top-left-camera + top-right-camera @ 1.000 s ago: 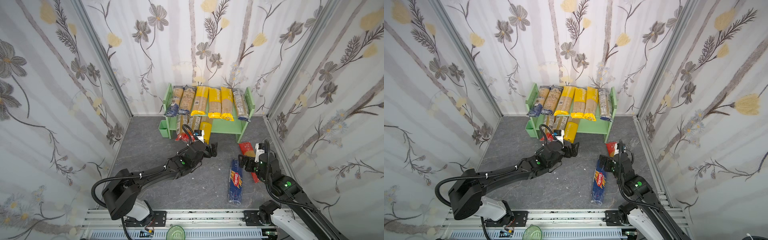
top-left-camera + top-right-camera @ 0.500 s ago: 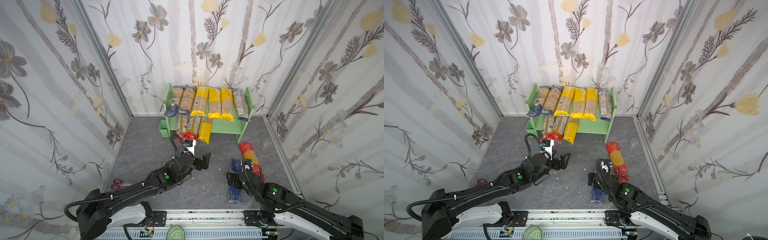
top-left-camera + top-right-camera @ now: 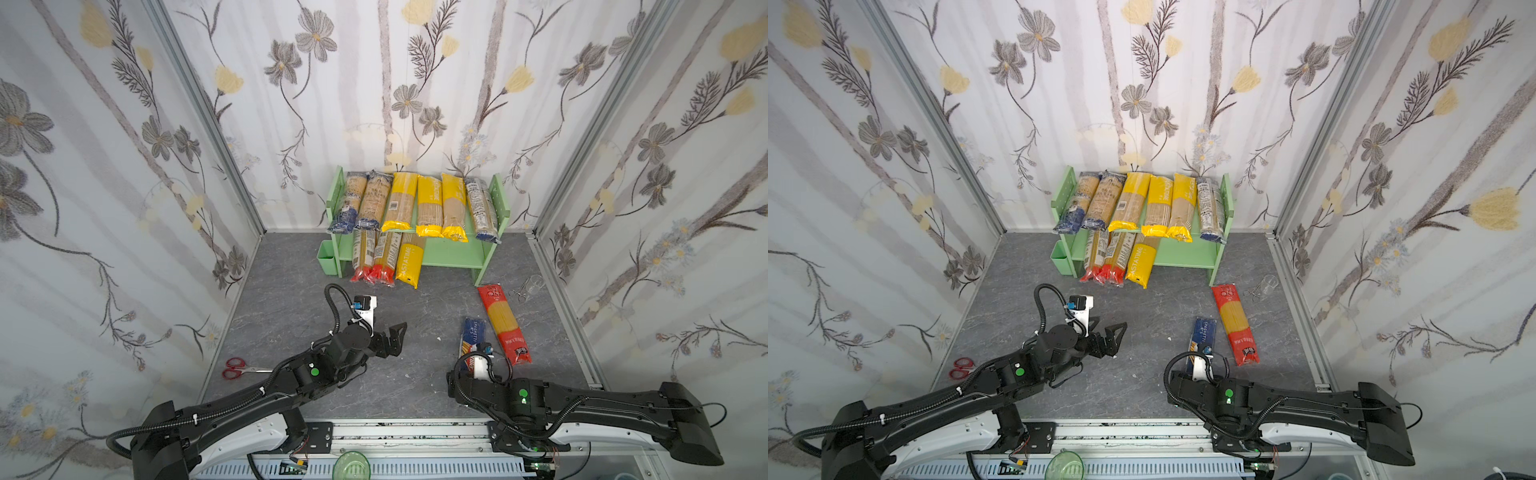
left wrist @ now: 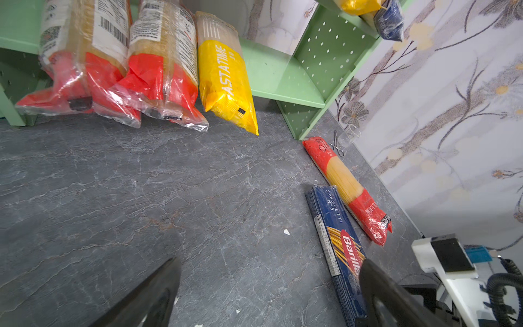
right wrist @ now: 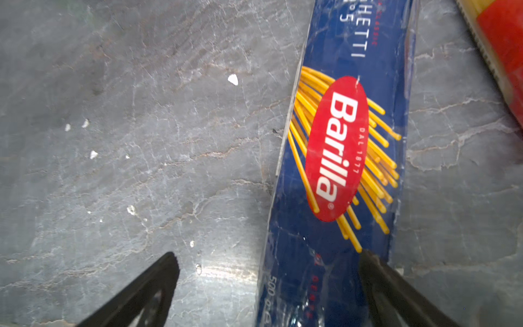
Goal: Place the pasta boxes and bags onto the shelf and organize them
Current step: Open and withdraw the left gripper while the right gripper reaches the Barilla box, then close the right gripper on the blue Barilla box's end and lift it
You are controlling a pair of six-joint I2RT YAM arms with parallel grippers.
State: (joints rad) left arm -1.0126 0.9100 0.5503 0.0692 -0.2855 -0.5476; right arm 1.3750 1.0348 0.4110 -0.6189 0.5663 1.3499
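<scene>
– While both arms hung low in both top views, where did the pasta lie?
– Six packs (image 3: pixel 428 203) filled the upper board of the green shelf (image 3: pixel 453 254). Three more sloped off the left of its lower board, ends down on the grey floor (image 3: pixel 291 291). A blue box (image 3: pixel 473 332) and a red-ended bag (image 3: pixel 503 322) lay just beside each other on the floor, right of the shelf. The left gripper (image 3: pixel 395 336) hovered over bare floor.
– And the left wrist view?
– Its jaws stood wide, holding nothing. The lower board's free half lay ahead.
– The right wrist view?
– The right gripper (image 5: pixel 267 263) was spread wide over the box's near end, gripping nothing. One finger sat above the box itself, the other over floor.
– What could have gone wrong?
– My guess: closing off-centre might have shoved the box into the bag. An end grip might also have let the long box sag and catch the shelf's side panel.
</scene>
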